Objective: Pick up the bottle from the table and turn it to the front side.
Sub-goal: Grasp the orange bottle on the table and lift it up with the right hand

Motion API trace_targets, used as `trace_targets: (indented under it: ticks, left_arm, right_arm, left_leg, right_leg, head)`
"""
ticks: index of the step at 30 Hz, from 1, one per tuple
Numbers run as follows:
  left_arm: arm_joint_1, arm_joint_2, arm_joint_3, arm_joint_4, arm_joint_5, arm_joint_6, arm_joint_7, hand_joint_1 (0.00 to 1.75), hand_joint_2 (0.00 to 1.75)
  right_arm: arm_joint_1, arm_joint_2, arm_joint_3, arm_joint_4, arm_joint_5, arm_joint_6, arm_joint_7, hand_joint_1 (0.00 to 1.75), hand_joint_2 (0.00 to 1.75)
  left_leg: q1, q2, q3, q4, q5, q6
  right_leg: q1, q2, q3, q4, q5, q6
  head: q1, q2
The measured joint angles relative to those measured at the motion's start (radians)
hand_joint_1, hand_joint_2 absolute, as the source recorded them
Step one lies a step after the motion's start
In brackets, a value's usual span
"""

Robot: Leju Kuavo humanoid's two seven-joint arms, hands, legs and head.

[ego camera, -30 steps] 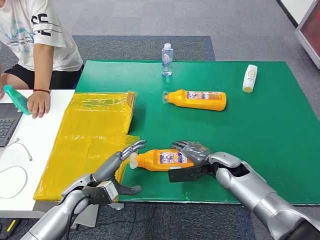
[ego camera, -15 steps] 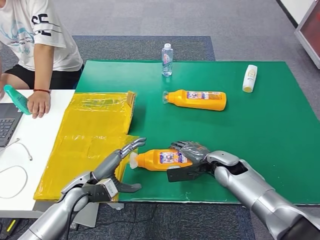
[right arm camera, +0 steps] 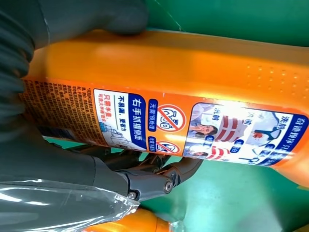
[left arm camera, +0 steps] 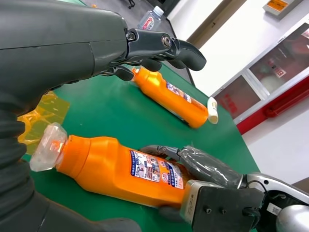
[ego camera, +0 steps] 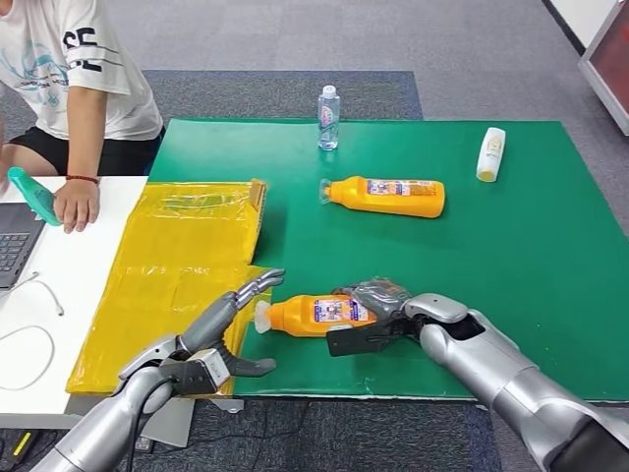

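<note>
My right hand (ego camera: pixel 371 313) is wrapped around the base end of the near orange bottle (ego camera: pixel 315 315), fingers along its far side and the thumb along its near side, so it grips the bottle where it lies on its side on the green mat (ego camera: pixel 519 275) close to the near edge. My left hand (ego camera: pixel 222 339) holds nothing: its fingers are spread, reaching toward the bottle's clear cap (ego camera: pixel 261 316) and stopping just short of it, over the edge of the yellow plastic sheet (ego camera: pixel 170 265). The left wrist view gives me the bottle's whole length, cap toward my left hand and a printed label facing up, with the right hand's fingers clamped on the far end; I cannot tell from it whether the bottle is clear of the mat. The right wrist view shows the label close up, with dense text and a prohibition sign, and my thumb pressed against the orange body. A second orange bottle (ego camera: pixel 385 196) lies farther back on the mat, well apart from both hands.
</note>
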Motion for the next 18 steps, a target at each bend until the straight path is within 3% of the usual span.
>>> trace_targets:
  ticks: [5,8,13,18]
  left_arm:
    - [0.000,0.002,0.000,0.000,0.001,0.001,-0.001,0.00,1.75]
    - [0.003,0.003,0.000,0.000,0.004,0.002,-0.006,0.00,1.75]
    - [0.032,0.011,0.004,-0.016,0.002,0.003,-0.009,0.00,1.75]
    - [0.065,0.022,0.017,-0.042,-0.001,0.003,-0.009,0.00,1.75]
  right_arm:
    - [-0.003,0.000,0.005,0.005,-0.036,-0.010,-0.004,1.75,1.75]
    - [0.023,-0.001,-0.024,0.012,-0.107,-0.065,-0.035,1.75,1.75]
    - [0.121,-0.006,-0.177,0.016,-0.202,-0.195,-0.086,1.75,1.75]
    - [0.208,-0.007,-0.356,-0.007,-0.256,-0.206,-0.130,1.75,1.75]
  left_leg:
    - [0.000,0.000,0.000,0.000,0.000,0.000]
    - [0.000,0.000,0.000,0.000,0.000,0.000]
    - [0.000,0.000,0.000,0.000,-0.001,0.000]
    - [0.000,-0.001,0.000,0.000,-0.001,0.000]
  right_leg:
    - [0.000,0.000,0.000,0.000,0.000,0.000]
    - [0.000,0.000,0.000,0.000,0.000,0.000]
    - [0.000,0.000,0.000,0.000,0.000,0.000]
    - [0.000,-0.002,0.001,0.000,-0.001,0.001]
  head:
    - [0.000,0.000]
    - [0.000,0.000]
    - [0.000,0.000]
    - [0.000,0.000]
